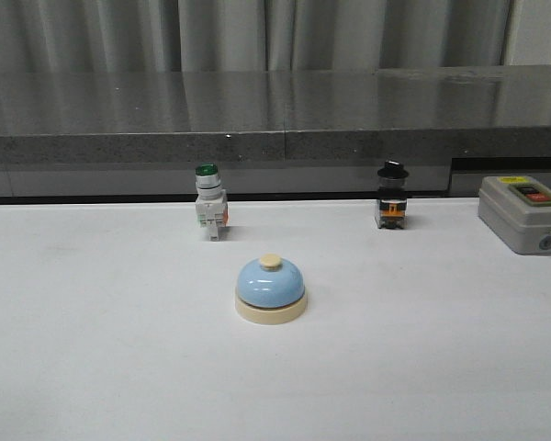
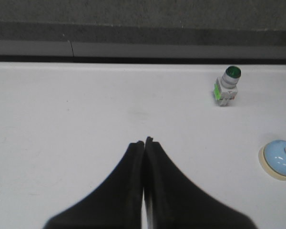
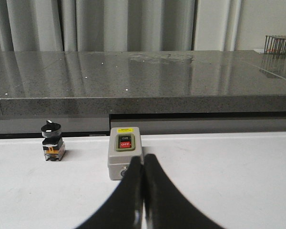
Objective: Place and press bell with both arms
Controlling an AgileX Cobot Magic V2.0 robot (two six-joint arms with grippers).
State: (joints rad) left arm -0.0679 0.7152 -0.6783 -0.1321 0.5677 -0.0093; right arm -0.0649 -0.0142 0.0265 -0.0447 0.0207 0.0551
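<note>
The light-blue bell (image 1: 270,288) with a cream base and cream button stands upright on the white table, near the middle in the front view. It also shows in the left wrist view (image 2: 280,159), off to one side of my left gripper (image 2: 145,141), which is shut and empty over bare table. My right gripper (image 3: 143,159) is shut and empty, its tips in front of the grey switch box. The bell is out of the right wrist view. Neither arm shows in the front view.
A white green-capped push-button switch (image 1: 209,204) and a black knob switch (image 1: 391,197) stand near the table's back edge. A grey box with a red button (image 1: 522,213) sits at the back right. A dark stone ledge (image 1: 275,119) runs behind the table.
</note>
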